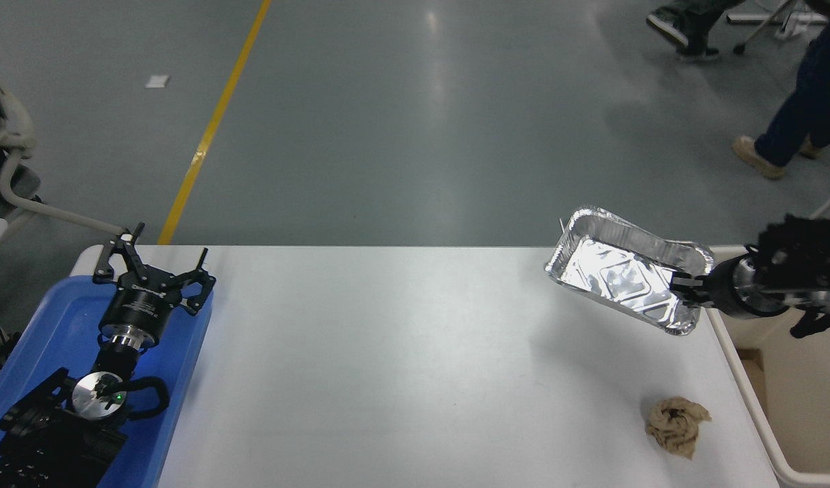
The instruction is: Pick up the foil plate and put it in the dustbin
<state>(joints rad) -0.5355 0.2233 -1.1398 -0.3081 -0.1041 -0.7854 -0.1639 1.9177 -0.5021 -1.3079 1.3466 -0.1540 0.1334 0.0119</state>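
The foil plate (621, 268) is a shiny silver tray, lifted well above the table's far right part and tilted with its inside facing me. My right gripper (684, 283) is shut on its right rim, coming in from the right edge. The beige dustbin (747, 379) stands off the table's right edge, partly hidden behind my right arm. My left gripper (154, 264) is open and parked over the blue tray (35, 339) at the lower left.
A crumpled brown paper wad (677, 425) lies on the white table (387, 366) near its front right corner. People's legs and shoes (787, 129) move on the floor at the top right.
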